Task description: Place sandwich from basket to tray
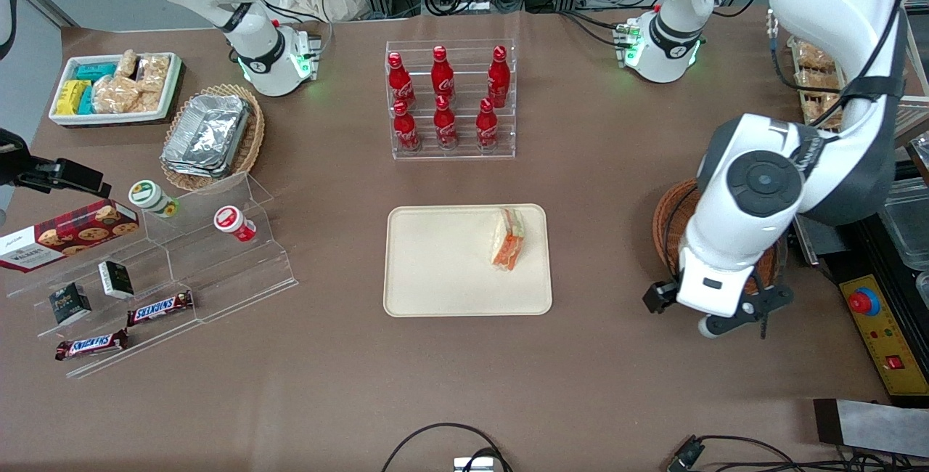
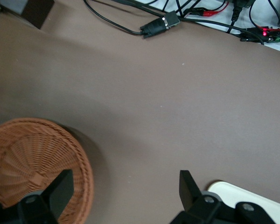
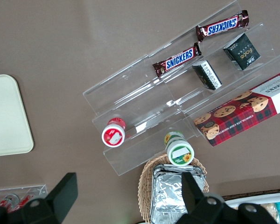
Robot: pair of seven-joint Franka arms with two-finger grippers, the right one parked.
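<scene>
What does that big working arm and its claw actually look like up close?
The working arm has glossy white rounded shells, dark grey joint bands and a round dark cap on one joint. Black cables run along it. Its gripper, near the basket, has a white body with flat, black, wedge-shaped fingers, standing apart.

Basket (image 1: 664, 221) mostly hidden under arm; tool (image 2: 126, 196) fingertips in view.

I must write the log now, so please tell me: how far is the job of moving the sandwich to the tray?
It looks essentially done. The sandwich lies on the tray, at the side toward the working arm. The basket shows no sandwich in the part visible. Nothing is in hand: the claw is open and empty, above the bare table between basket and tray. What is left is probably only for the arm to retreat.
</scene>
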